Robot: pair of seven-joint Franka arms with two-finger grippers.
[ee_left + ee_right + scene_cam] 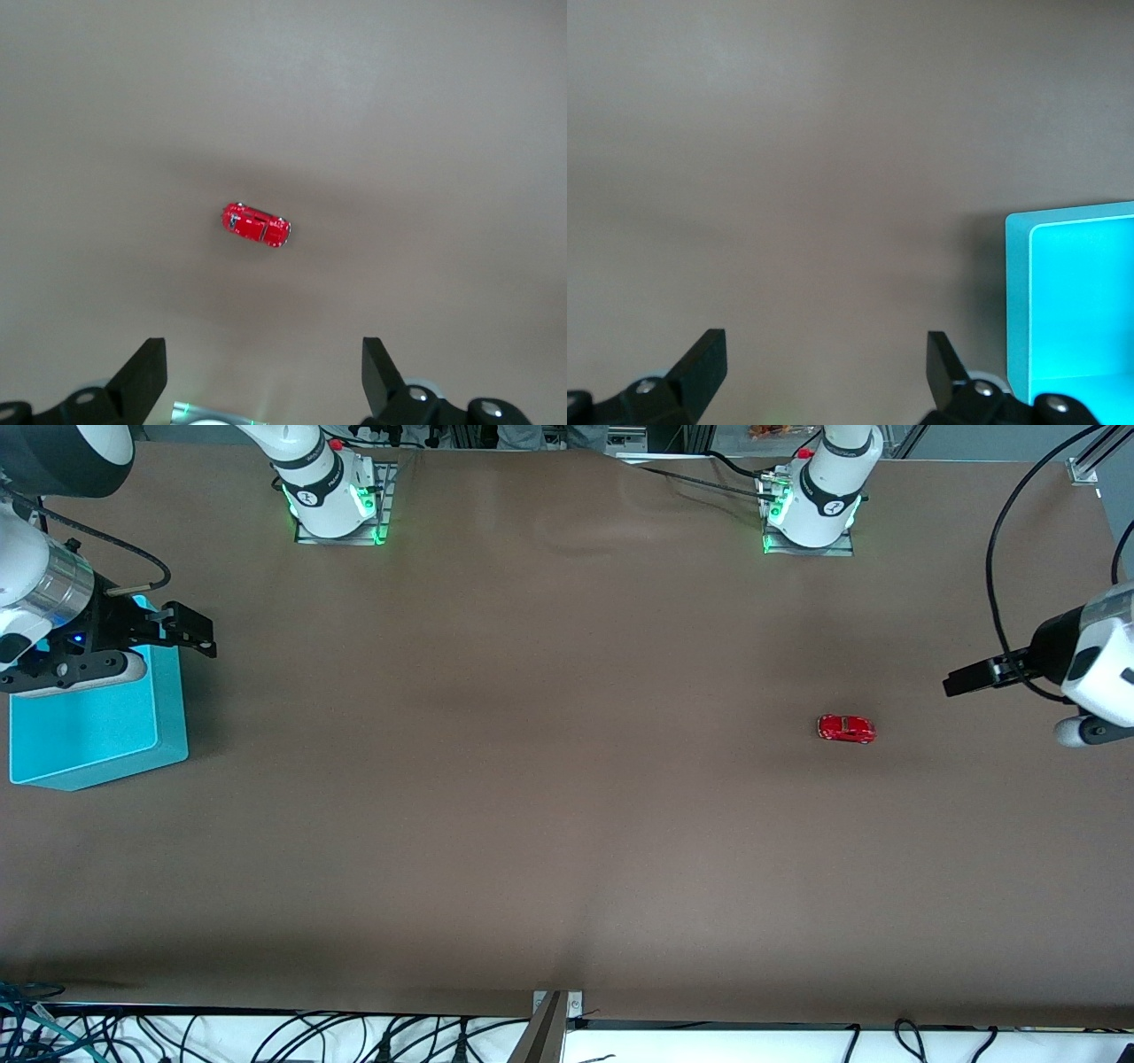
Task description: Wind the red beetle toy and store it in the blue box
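Item 1. Red beetle toy (846, 728): glossy red body, dark windows, on its wheels on the brown table (532, 779), toward my left arm's end. It stands alone, nothing touching it. In my left wrist view the same toy (256, 224) sits on bare table ahead of my fingertips (146, 376), clear of them.

Item 2. Blue box (97, 722): light turquoise, plain smooth sides, open on top, resting at my right arm's end of the table, well apart from the toy. My right wrist view shows one corner of the box (1072, 301) with its pale rim and bright interior; what I can see of the inside holds nothing.

Item 3. My left claw (966, 676): up in the air over the table at my left arm's end, near the toy but not over it. Its fingers are spread wide with nothing between them.

Item 4. My right claw (182, 631): held in the air over the edge of the blue box that faces the table's middle. Its fingers (700, 363) are spread wide and carry nothing.

Item 5. Arm bases: two white bases with green lights, bolted on plates along the table's edge farthest from the front camera.
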